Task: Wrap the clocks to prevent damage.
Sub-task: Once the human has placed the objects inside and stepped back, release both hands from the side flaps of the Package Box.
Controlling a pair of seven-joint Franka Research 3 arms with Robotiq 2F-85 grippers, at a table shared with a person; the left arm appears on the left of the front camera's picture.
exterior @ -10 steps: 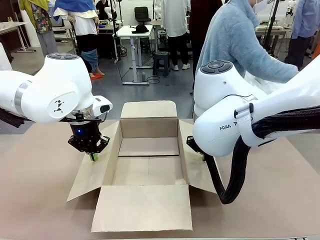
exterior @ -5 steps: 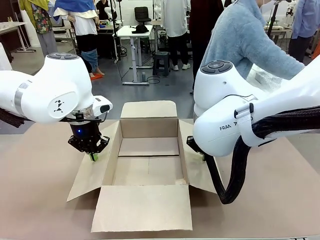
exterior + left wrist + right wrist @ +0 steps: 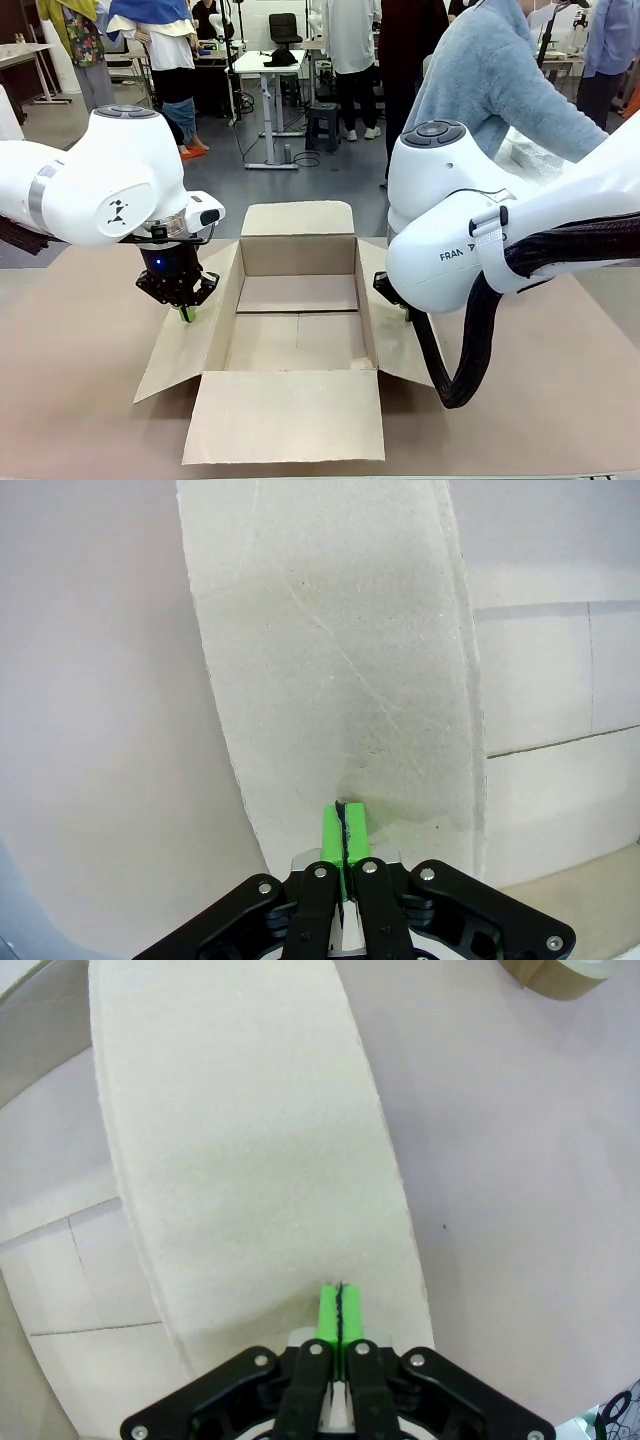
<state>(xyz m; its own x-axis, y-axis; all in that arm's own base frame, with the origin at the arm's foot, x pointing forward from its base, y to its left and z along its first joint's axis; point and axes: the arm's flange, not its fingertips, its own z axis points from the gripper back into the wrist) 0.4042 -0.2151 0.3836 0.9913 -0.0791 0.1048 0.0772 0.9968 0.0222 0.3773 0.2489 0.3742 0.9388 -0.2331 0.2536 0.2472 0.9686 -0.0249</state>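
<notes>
While open carton (image 3: 298, 330) sits on tan table (image 3: 70, 400), left tool (image 3: 345, 820), right tool (image 3: 341, 1310) closed, empty, over side flaps (image 3: 330, 660); desks (image 3: 265, 62) behind.

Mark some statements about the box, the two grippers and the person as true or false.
1. The cardboard box stands open, flaps folded out. True.
2. The left gripper has its fingers spread wide. False: they are shut, over the box's left flap.
3. The right gripper is shut over the right flap. True.
4. The person reaches into the box. False: the arm stretches off to the right, away from it.
</notes>
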